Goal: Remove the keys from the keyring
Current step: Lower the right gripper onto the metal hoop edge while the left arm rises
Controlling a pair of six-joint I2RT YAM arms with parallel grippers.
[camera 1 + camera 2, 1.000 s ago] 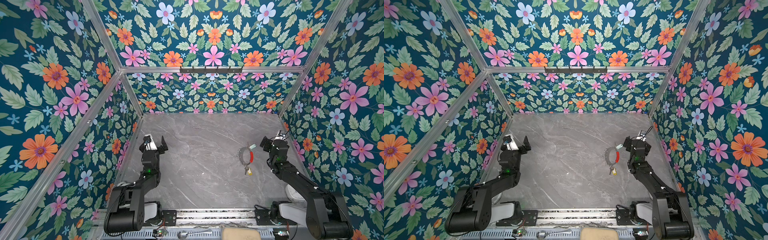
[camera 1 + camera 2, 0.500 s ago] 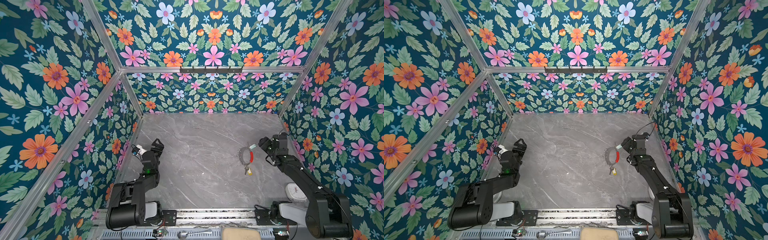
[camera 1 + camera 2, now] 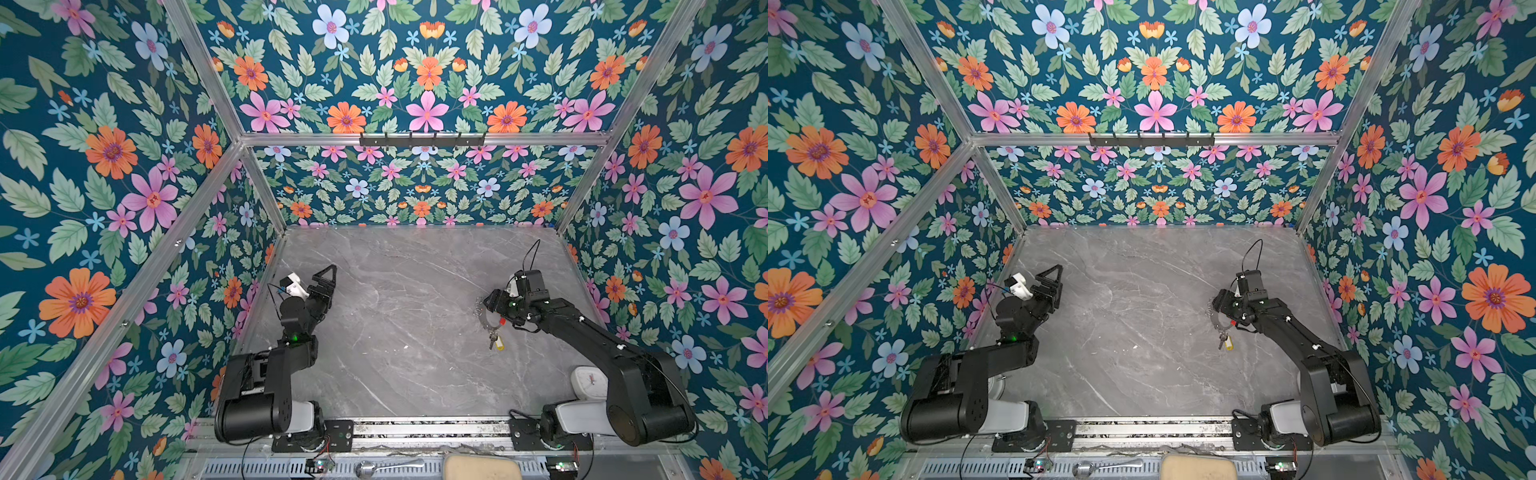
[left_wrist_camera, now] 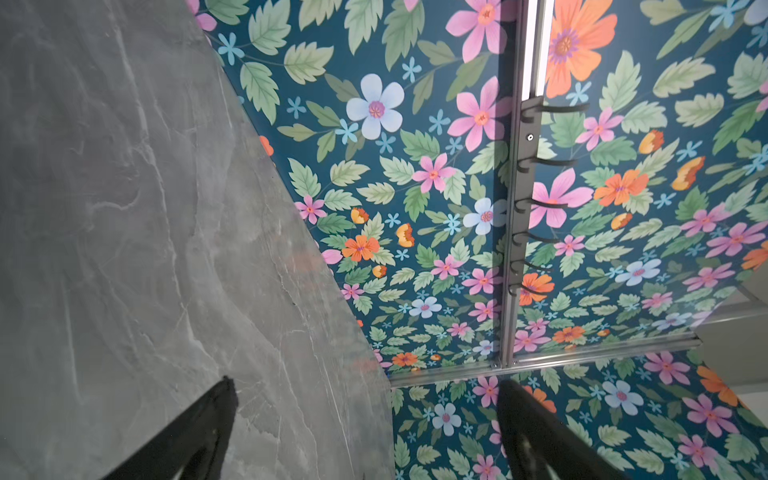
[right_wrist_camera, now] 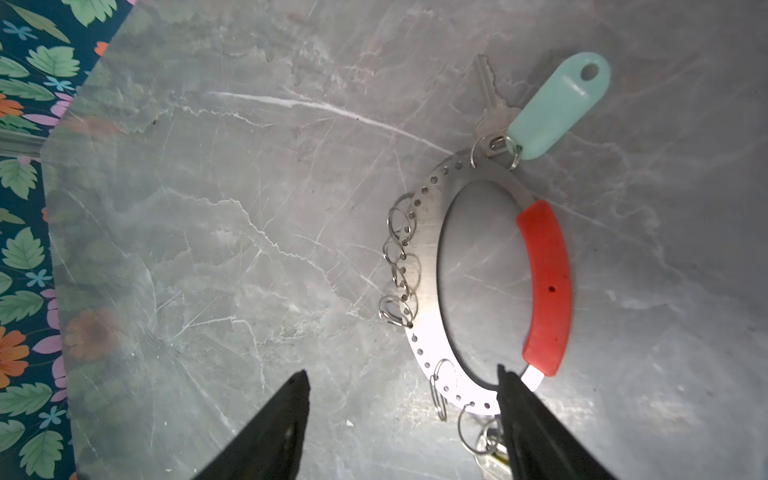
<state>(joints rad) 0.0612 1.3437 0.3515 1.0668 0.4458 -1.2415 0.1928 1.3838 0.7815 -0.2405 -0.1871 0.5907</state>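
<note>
Found the keyring [image 5: 426,291] flat on the grey table [image 5: 208,208], right side, mint-tagged key [image 5: 496,118] and yellow-tagged key [image 3: 493,342] attached at opposite ends. Held the right gripper [image 5: 402,370] low over it, jaws apart, empty; left gripper [image 4: 366,379] aloft, jaws wide.

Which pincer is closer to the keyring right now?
Right. The right pincer hovers over the rim of the keyring; the left pincer is far across the table.
</note>
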